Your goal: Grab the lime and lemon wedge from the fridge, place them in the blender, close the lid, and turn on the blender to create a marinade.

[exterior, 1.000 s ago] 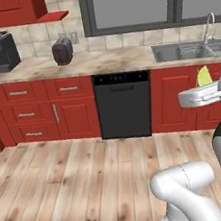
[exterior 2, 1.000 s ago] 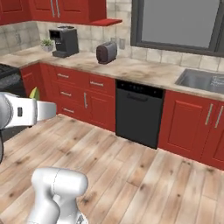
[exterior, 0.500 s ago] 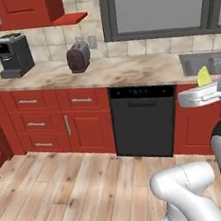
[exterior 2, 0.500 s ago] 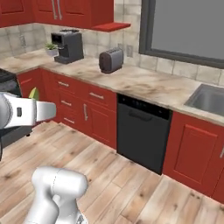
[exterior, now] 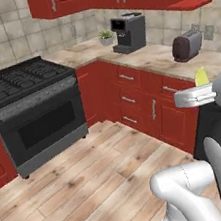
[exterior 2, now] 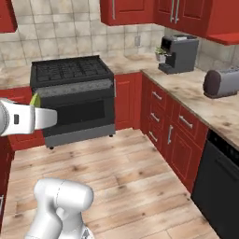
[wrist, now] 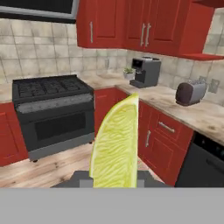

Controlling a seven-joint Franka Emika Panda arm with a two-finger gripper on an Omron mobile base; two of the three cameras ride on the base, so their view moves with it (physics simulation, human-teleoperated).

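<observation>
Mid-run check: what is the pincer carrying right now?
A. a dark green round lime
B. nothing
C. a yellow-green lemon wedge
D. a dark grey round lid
C: in the hand view the yellow-green crescent-shaped lemon wedge stands upright between the fingertips of the pincer, in front of the black stove.

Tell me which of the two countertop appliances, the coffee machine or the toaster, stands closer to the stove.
The coffee machine. It stands at the corner end of the counter, beside the small potted plant and nearer the stove; the toaster sits farther along the same counter, away from the stove.
</observation>
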